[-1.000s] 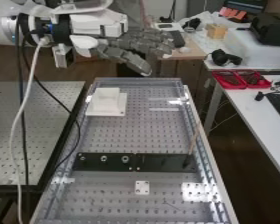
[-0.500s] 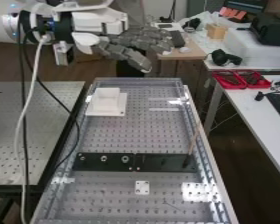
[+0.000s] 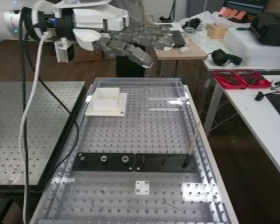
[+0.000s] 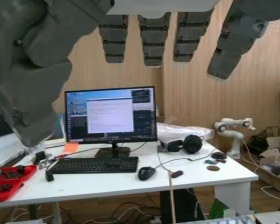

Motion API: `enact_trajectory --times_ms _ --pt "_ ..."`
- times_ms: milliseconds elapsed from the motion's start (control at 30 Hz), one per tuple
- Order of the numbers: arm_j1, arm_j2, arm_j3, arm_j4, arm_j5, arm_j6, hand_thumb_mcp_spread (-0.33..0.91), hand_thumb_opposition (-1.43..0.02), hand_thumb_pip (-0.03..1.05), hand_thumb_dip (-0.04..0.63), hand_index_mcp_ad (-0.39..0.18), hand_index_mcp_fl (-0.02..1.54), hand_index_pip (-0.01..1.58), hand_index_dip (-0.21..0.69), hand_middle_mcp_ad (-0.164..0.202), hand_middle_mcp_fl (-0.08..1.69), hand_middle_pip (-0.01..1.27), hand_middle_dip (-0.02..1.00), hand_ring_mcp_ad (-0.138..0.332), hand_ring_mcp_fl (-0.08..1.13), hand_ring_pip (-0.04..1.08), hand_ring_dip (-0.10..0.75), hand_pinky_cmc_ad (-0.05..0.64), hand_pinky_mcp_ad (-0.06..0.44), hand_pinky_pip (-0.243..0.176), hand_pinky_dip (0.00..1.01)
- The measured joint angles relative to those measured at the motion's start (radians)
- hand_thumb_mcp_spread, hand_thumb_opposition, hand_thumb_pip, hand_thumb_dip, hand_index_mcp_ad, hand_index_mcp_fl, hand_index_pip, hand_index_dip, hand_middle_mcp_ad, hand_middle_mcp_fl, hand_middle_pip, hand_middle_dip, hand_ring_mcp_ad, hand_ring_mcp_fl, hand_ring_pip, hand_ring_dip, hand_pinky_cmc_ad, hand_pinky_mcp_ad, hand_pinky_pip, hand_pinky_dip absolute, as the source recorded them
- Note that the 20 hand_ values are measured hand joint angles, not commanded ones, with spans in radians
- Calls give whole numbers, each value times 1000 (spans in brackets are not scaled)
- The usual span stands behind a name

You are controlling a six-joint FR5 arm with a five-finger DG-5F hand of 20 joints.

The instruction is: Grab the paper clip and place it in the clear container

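Observation:
The hand (image 3: 134,44) hangs above the bench's far end, beyond the white square block, its fingers extended. In the wrist view the hand (image 4: 152,42) has straight, spread fingers, with the thumb opposite them and nothing held. On the near part of the perforated bench (image 3: 117,205) lies a thin dark wire-like piece (image 3: 171,205); whether it is the paper clip I cannot tell. Two pale glossy strips (image 3: 164,109) near the far right of the bench might be edges of the clear container, but this is uncertain.
A white square block (image 3: 106,102) stands at the bench's far left. Black plates (image 3: 165,162) cross its middle, with a thin upright rod (image 3: 193,140) at their right end. A small white plate (image 3: 142,187) lies nearer. Red trays (image 3: 240,79) sit on the right-hand table.
The arm and hand have shifted slightly to the right and a little upward in the high view. The fingers keep their straight pose, and the things on the bench have not moved.

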Motion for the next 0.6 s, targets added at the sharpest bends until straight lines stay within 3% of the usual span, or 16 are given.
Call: enact_trajectory --times_ms 600 --pt "4 8 -11 3 4 -8 237 -710 534 173 -127 73 103 117 75 0 127 187 124 0 80 112 382 281 -105 480"
